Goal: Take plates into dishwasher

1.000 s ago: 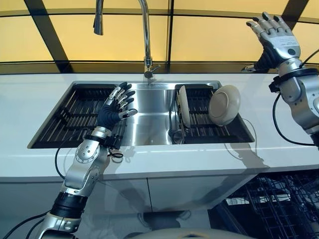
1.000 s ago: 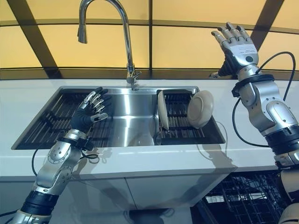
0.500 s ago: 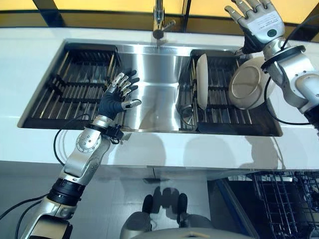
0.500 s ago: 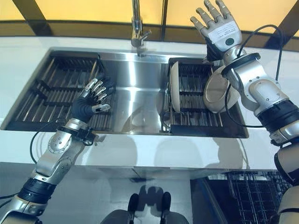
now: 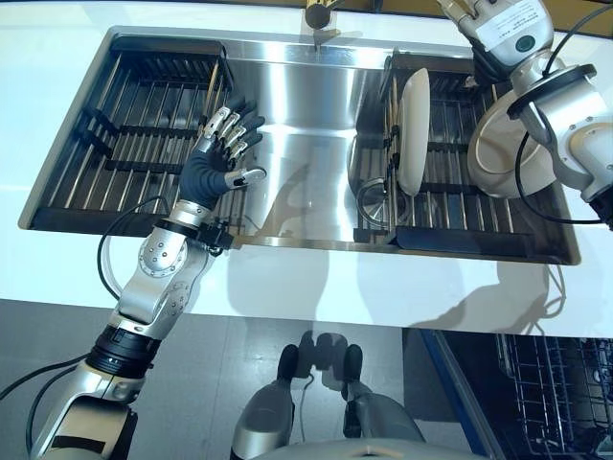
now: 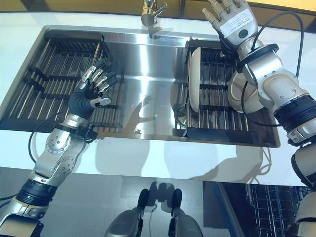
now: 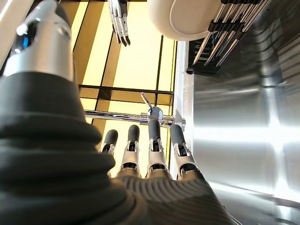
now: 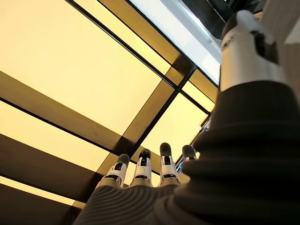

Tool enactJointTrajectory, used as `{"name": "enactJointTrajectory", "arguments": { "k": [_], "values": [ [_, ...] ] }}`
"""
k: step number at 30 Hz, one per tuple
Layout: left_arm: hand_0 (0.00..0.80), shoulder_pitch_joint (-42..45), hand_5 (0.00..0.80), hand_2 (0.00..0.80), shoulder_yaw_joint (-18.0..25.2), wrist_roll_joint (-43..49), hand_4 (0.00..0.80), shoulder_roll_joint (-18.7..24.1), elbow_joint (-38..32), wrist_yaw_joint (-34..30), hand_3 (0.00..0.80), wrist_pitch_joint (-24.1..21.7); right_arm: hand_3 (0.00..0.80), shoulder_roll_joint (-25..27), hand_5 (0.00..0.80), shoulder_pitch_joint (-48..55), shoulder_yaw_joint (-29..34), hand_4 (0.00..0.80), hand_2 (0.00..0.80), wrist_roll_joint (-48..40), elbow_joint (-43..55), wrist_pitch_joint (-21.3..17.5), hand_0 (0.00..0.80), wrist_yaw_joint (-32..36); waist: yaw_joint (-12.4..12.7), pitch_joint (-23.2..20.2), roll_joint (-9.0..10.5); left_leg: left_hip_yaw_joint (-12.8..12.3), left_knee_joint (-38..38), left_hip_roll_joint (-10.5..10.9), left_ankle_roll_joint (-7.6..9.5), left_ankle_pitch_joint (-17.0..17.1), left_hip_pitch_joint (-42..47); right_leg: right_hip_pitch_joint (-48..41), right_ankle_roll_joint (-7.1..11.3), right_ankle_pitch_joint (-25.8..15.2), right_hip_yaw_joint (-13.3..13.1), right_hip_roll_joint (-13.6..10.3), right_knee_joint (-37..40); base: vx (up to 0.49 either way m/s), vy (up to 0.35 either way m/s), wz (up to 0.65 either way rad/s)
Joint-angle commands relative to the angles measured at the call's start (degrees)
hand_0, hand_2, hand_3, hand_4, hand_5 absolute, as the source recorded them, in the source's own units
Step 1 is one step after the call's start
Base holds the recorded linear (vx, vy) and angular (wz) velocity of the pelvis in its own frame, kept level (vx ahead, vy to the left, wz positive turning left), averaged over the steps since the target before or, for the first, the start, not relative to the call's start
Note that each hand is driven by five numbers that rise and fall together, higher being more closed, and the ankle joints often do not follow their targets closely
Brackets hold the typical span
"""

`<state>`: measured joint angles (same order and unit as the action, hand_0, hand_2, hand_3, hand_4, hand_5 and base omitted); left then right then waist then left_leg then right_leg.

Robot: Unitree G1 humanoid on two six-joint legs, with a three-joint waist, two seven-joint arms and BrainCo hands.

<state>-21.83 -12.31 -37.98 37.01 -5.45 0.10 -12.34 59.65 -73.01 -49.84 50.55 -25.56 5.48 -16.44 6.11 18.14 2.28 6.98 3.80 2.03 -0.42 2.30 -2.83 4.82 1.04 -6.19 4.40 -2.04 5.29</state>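
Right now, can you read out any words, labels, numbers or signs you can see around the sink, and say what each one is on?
No text can be read out here.
Back of the right hand: a small round mark, too small to read.
Plates, sink, racks, faucet: no lettering shows.
Left hand: none.

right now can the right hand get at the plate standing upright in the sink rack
Probably yes. The right hand is open and holds nothing, raised above the rack's far end, and nothing covers the upright plate from above.
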Motion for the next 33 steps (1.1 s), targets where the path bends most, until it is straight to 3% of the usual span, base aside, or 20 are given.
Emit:
{"name": "enactJointTrajectory", "arguments": {
  "k": [1,12,33],
  "values": [
    [0.0,-2.25,0.0,0.0,-0.53,-1.29,0.0,1.76,-1.71,-0.07,0.0,-4.58,0.0,3.73,0.0,-10.16,-3.31,0.0,0.0,1.89,-0.55,1.25,0.0,-0.58,0.47,-0.78,0.77,0.79,1.2,1.64,2.34,-1.65,-2.25,-0.95,1.68,3.93,0.27,1.93,-0.29,-0.033,0.015,0.0],
    [0.0,-2.66,0.0,0.0,-0.54,-1.61,0.0,2.0,-1.5,0.2,0.0,-6.46,0.0,3.42,0.0,-10.38,-5.52,0.0,0.0,6.16,0.91,-2.33,0.0,2.77,0.62,0.05,0.88,0.24,1.2,1.82,2.12,-1.45,-2.24,-0.88,1.7,3.69,1.48,1.47,-0.29,-0.016,0.012,0.0],
    [0.0,-3.22,0.0,0.0,-1.03,-2.55,0.0,2.67,-1.46,0.7,0.0,-7.84,0.0,2.72,0.0,-10.58,-8.15,0.0,0.0,9.54,2.6,-8.96,0.0,2.61,0.94,0.76,0.7,0.21,1.2,1.86,1.83,-1.09,-2.7,-0.54,1.43,3.63,3.06,1.16,-0.29,-0.003,0.0,0.01]
  ]
}}
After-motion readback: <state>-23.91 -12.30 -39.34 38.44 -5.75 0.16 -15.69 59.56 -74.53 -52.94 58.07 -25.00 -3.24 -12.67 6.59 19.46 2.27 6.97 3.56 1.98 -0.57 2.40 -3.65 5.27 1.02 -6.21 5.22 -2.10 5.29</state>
